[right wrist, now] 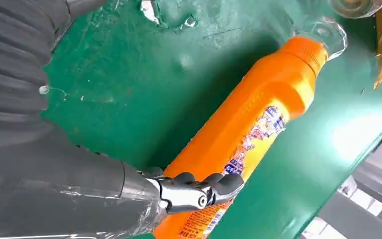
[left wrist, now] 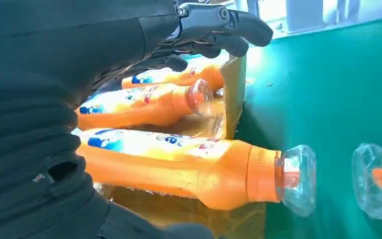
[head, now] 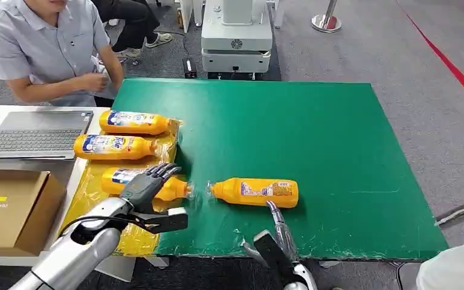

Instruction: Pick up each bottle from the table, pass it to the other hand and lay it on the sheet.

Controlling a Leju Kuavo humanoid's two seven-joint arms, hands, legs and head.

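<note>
Premises: robotics lab or test hall. Evidence: grey carpet floor (head: 362,54), stanchion base (head: 326,23), laptop (head: 36,134), seated person (head: 42,48).

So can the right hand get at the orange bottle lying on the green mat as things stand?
Probably yes. The right hand sits just on the near side of the bottle, its fingers at the bottle's side in the right wrist view. Nothing lies between them on the green mat; the left hand is over the sheet.

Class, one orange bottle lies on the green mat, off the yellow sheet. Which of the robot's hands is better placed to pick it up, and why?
The right hand: its fingers already reach the orange bottle on the green mat. The left hand is over the bottles on the yellow sheet.
</note>
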